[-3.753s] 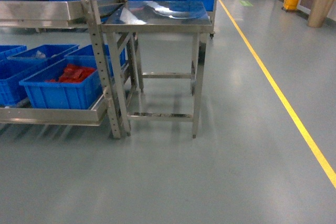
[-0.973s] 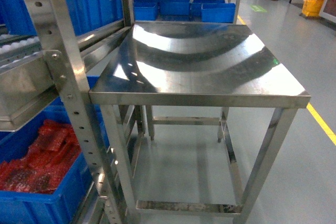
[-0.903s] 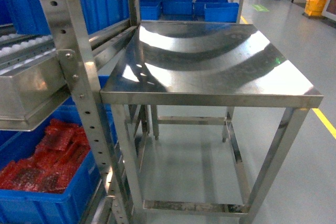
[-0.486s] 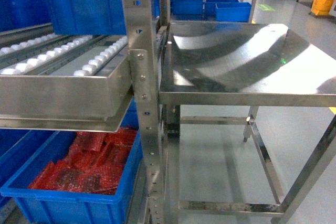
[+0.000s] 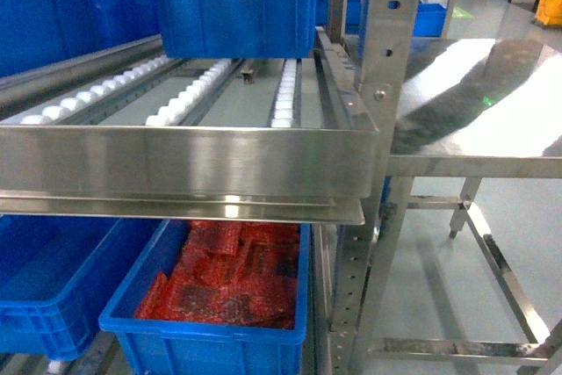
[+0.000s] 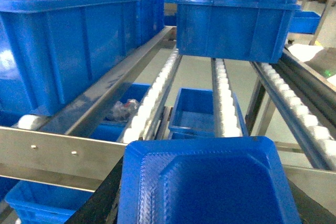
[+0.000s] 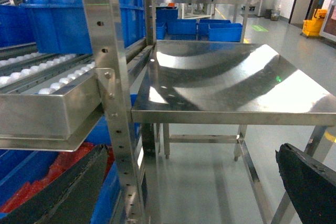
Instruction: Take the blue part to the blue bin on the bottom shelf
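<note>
The blue part (image 6: 205, 182), a dark blue block with a textured recessed face, fills the bottom of the left wrist view. My left gripper (image 6: 207, 200) is shut on it, with black fingers (image 6: 102, 200) showing on either side. It hangs above the rack's roller level. On the bottom shelf, partly hidden by the roller shelf, a blue bin (image 5: 53, 274) stands left of a tote of red bubble-wrap packets (image 5: 219, 283). My right gripper (image 7: 192, 153) is open and holds nothing, facing the steel table (image 7: 226, 111). Neither gripper shows in the head view.
A roller shelf with a steel front rail (image 5: 184, 164) juts out above the lower totes. Large blue totes (image 6: 239, 19) sit on it. A rack upright (image 5: 378, 85) stands between the shelf and the square steel table (image 5: 492, 160). More blue totes (image 6: 197, 111) show below the rollers.
The head view has swung left: the steel table slid to the right edge, and the roller shelf and the totes beneath it now fill the frame.
</note>
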Available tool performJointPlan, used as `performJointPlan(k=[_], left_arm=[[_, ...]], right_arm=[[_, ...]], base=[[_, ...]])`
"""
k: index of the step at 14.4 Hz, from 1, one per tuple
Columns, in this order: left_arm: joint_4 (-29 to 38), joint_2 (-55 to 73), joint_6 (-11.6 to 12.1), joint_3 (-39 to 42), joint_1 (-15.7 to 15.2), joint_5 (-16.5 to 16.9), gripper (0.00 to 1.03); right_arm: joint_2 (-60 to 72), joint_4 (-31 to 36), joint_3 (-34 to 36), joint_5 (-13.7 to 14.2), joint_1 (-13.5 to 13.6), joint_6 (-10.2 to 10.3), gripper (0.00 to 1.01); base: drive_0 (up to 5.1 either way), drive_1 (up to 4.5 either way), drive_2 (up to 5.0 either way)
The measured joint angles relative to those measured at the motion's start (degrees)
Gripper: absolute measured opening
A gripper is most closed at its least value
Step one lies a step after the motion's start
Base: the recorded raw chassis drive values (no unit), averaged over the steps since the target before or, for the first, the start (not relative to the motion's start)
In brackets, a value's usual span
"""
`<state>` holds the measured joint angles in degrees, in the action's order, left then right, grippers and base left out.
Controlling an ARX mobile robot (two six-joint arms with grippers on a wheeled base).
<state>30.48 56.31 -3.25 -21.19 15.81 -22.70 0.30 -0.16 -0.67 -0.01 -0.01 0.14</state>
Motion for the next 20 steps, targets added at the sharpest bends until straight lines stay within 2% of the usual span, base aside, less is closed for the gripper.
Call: performJointPlan(k=[20], left_arm=[[-0.07,-0.02,0.00,0.00,0.04,0.00,0.44]], right_arm=[[0.00,-0.15,0.00,0.04,0.00,0.02,0.98]], base=[[-5.0,2.42,2.4]])
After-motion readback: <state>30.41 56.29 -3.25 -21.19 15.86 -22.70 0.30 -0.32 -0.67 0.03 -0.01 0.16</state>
